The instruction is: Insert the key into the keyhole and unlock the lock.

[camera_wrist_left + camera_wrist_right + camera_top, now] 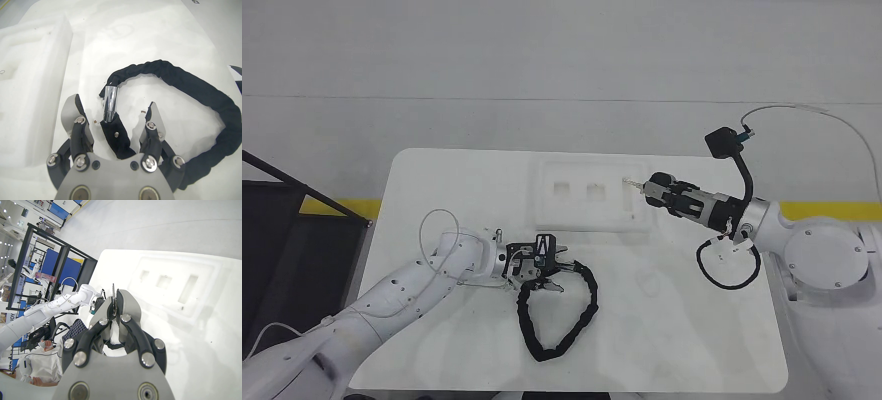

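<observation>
Currently | left gripper: my fingers wide, straddling the lock without contact | its chrome cylinder: on table, long axis running away from my wrist | right gripper: clamped on key, above foam tray, blade level, tip toward my left.

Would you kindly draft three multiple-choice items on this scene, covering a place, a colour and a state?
1. The chain lock lies: A on the table beside the foam tray; B inside the foam tray; C on the floor.
2. Its fabric sleeve is: A red; B black; C yellow.
3. The right gripper is: A open and empty; B shut on the chain lock; C shut on the key.
Answers: A, it rests on bare table; B, the fabric sleeve shows black; C, the jaws pinch the key.
</observation>
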Robot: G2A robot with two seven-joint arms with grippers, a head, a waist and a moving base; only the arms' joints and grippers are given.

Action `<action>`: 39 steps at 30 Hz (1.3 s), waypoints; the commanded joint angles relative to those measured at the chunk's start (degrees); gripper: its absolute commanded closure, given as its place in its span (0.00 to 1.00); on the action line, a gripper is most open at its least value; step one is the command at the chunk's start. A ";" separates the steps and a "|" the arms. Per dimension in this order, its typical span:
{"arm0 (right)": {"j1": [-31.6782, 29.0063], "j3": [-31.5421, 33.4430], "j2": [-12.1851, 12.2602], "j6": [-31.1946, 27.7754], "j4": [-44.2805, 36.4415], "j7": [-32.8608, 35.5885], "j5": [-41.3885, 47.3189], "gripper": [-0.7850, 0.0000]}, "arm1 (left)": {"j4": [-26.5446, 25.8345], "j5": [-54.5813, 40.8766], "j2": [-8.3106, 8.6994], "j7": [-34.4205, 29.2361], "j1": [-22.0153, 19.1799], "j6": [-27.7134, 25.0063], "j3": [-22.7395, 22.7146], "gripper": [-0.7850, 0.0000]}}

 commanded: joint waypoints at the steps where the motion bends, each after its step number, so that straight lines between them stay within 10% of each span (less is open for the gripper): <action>1: 0.00 0.00 0.00 0.00 0.00 0.00 0.00 1.00 | 0.18 0.24 -0.26 -0.39 0.16 0.31 -0.33 0.27; 11: 0.00 0.00 0.00 0.00 0.00 0.00 0.00 1.00 | 0.87 1.26 -1.15 -2.66 0.89 0.57 -1.93 0.57; 15: 0.00 0.00 0.00 0.00 0.00 0.00 0.00 1.00 | 1.19 1.18 -1.62 -4.06 0.96 0.12 -2.44 1.00; 27: 0.00 0.00 0.00 0.00 0.00 0.00 0.00 1.00 | 2.86 -4.52 -2.79 -4.51 0.73 -5.14 -5.26 1.00; 39: -0.76 -0.82 0.05 -0.25 -0.48 0.54 0.04 1.00 | -2.07 -6.62 -0.40 6.45 2.52 -12.49 -13.06 1.00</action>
